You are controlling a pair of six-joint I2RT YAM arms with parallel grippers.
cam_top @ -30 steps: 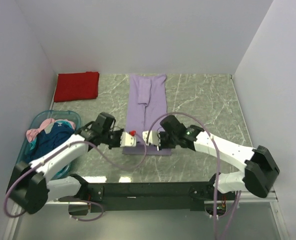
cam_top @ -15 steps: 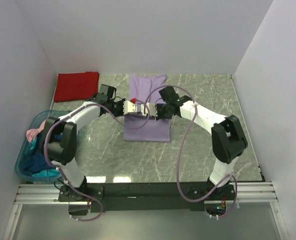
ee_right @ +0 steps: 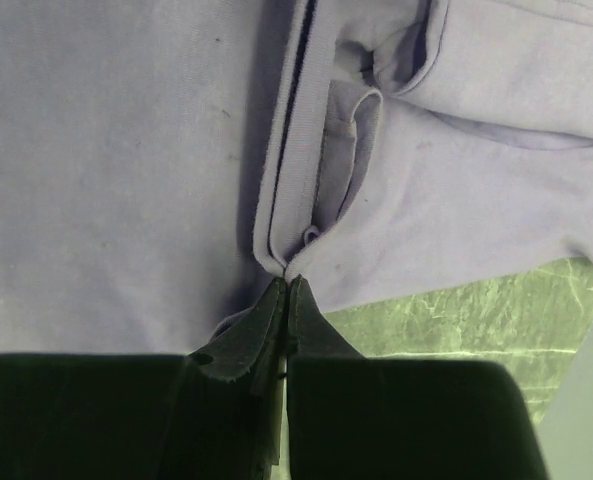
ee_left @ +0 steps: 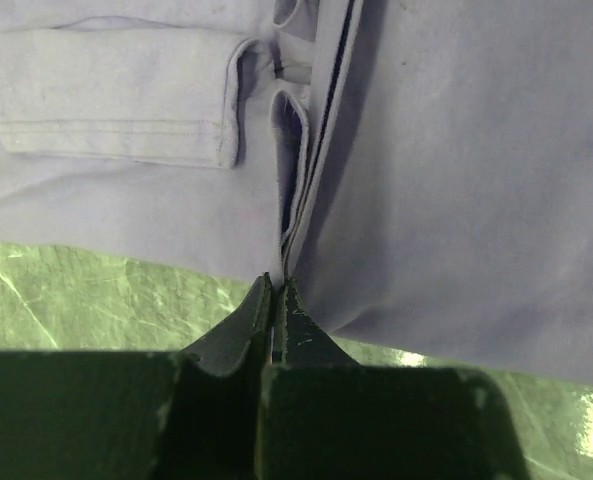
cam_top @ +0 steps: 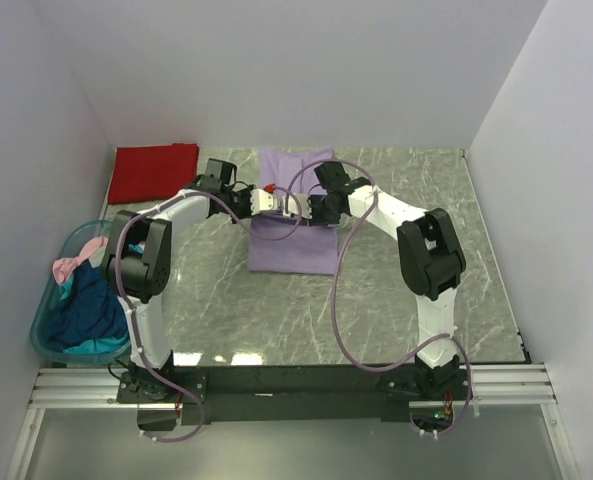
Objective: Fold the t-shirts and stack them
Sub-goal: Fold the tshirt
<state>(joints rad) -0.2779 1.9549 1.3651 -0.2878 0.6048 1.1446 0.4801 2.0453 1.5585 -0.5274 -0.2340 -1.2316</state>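
- Light purple t-shirt (cam_top: 294,240) lies on the far middle of the green marbled table (cam_top: 406,260), long axis running away from the arm bases
- Both arms reach out far over the table and meet above the shirt's middle, the two grippers close together, side by side
- Left gripper (ee_left: 276,285): jaws pressed together, pinching a doubled hem (ee_left: 321,150) of the purple shirt right at the fingertips; no gap between the fingers
- Right gripper (ee_right: 284,285): same state, jaws clamped on the hem edge, with cloth bunched in a small pucker just above the tips
- Left wrist view: a folded sleeve (ee_left: 116,95) lies flat across the shirt body, up and left of the pinch point; the stitched cuff is plain to see
- In both wrist views, bare marble shows beside the fingers; smooth purple cloth fills the rest of each view
- From above, the near part of the shirt is a flat, neat rectangle; the far end shows past the grippers, close to the back wall
- Red t-shirt (cam_top: 154,172) is folded into a flat rectangle in the far left corner, well apart from the purple one and not touching either arm
- Translucent teal tub (cam_top: 76,355) sits at the left edge of the table, near the left arm's base
- Inside the tub, a dark blue shirt (cam_top: 86,310) is heaped loosely, with a pink shirt (cam_top: 71,265) crumpled at the far end, partly over the rim
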